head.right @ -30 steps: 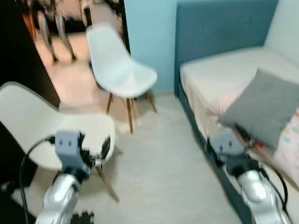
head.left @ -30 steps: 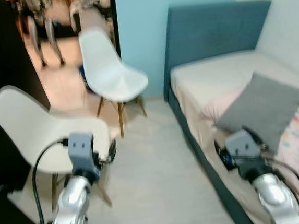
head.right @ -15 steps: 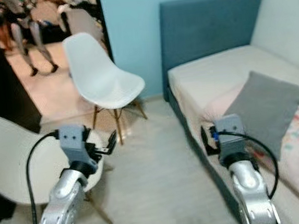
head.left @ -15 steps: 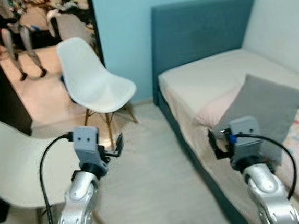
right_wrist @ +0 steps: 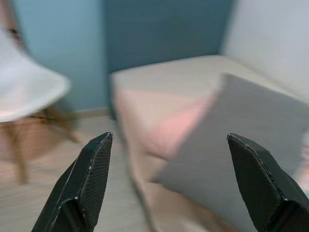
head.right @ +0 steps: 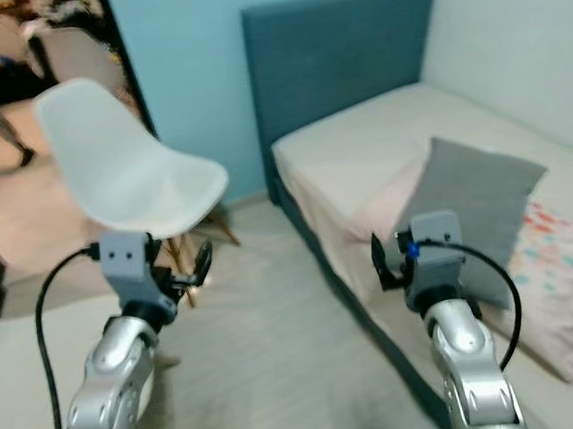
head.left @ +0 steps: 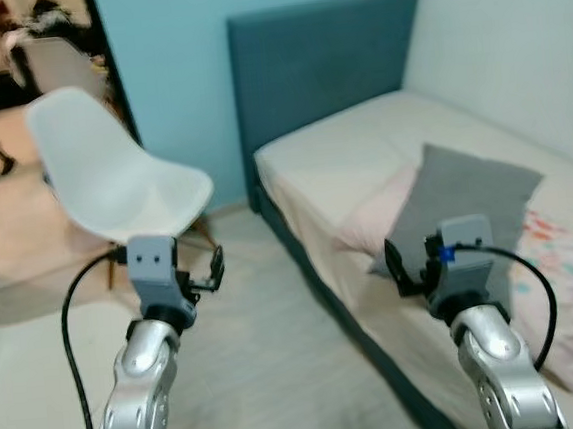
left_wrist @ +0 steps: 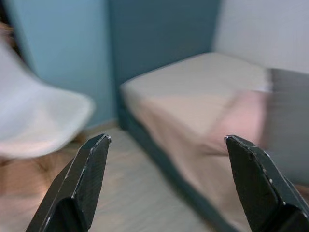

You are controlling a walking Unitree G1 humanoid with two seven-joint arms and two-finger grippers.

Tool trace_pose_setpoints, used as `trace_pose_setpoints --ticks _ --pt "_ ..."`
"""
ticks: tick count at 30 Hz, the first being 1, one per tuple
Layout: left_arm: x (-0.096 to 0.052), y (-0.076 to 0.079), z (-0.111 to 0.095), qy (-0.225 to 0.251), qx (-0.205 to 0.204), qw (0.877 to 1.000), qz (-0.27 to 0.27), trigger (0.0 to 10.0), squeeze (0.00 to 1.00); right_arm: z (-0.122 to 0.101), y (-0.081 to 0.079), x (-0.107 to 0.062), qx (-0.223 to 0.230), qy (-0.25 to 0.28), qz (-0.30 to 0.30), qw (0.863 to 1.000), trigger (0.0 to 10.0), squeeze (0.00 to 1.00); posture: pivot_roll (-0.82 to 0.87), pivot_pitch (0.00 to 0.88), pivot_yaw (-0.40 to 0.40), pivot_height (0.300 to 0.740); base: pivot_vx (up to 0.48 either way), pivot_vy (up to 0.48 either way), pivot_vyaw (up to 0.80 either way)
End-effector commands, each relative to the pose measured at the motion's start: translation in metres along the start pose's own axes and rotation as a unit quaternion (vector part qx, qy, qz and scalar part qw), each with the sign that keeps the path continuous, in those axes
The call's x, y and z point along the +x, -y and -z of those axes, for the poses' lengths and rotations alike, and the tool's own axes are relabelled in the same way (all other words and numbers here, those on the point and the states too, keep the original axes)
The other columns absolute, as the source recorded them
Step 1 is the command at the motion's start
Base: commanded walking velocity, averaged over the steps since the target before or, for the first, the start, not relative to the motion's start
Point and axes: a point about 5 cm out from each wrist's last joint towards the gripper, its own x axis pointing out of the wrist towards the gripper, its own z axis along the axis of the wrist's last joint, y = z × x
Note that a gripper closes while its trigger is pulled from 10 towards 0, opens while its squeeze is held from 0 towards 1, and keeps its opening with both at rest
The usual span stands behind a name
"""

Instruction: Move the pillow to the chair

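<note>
Two silver arms are showing grey wrist blocks, looping black cables and long black fingers [left_wrist: 87,183], the right wrist bearing a blue mark.

A plain grey pillow [head.left: 463,206] lies on a bed [head.left: 351,154] dressed in cream, beside a pale pink pillow [head.left: 369,221] and white bedding with a pastel print [head.left: 572,270]. The headboard [head.left: 323,61] is dark teal, the far wall [head.left: 169,79] light blue, the chair [head.left: 113,184] white on wooden legs.
</note>
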Motion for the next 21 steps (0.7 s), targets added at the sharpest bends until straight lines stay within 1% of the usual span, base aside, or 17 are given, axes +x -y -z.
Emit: trace_pose_setpoints --ticks 1,5,10,16,21 --pt "0.0006 -0.0026 0.0018 -0.006 -0.006 1.000 -0.003 10.0 0.00 -0.0043 -0.0023 0.0013 0.015 0.008 -0.005 1.000 10.0 0.00 -0.08 0.000 -0.023 0.740 0.292 0.000 0.00" --pt "0.0013 -0.0028 0.0028 -0.006 -0.010 1.000 -0.003 10.0 0.00 -0.0050 -0.0034 0.0024 0.020 0.009 -0.008 1.000 10.0 0.00 -0.08 0.000 -0.022 0.740 0.294 0.000 0.00" --pt "0.0020 -0.0036 0.0049 -0.008 -0.018 1.000 -0.003 10.0 0.00 -0.0055 -0.0087 0.0044 0.021 0.009 -0.021 1.000 10.0 0.00 -0.07 0.000 -0.023 0.740 0.292 0.000 0.00" --pt "0.0026 -0.0048 0.0053 -0.009 -0.023 1.000 -0.004 10.0 0.00 -0.0051 -0.0097 0.0037 0.025 0.008 -0.028 0.999 10.0 0.00 -0.08 0.000 -0.022 0.740 0.294 0.000 0.00" --pt "0.0032 -0.0045 0.0051 -0.009 -0.025 1.000 -0.004 10.0 0.00 -0.0039 -0.0099 0.0037 0.020 0.003 -0.030 0.999 10.0 0.00 -0.07 0.000 -0.024 0.740 0.292 0.000 0.00"
